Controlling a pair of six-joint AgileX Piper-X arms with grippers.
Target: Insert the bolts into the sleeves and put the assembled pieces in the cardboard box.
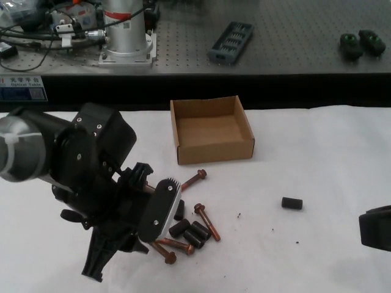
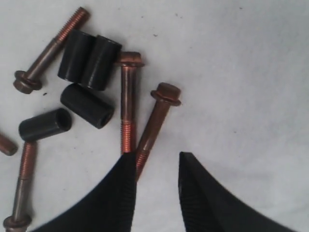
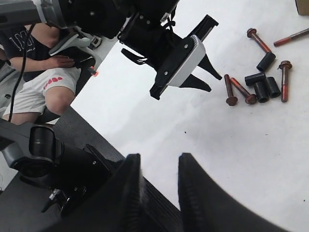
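A white sheet (image 1: 305,152) covers the bench, a perforated metal table (image 1: 293,36) behind it. The open cardboard box (image 1: 211,129) sits mid-sheet; nearer, the left gripper (image 2: 157,159), fingers spread, hangs over heaped bolts (image 2: 127,96) and sleeves (image 2: 87,105). The right gripper (image 3: 159,159) is spread too. A lone sleeve (image 1: 292,203) lies apart

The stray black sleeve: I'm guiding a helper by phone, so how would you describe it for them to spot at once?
Find the open cardboard box at the far middle of the white cloth. Nearer than its right corner lies one short black sleeve. Unlike the other sleeves, heaped with copper bolts beside the left tool, it lies alone.
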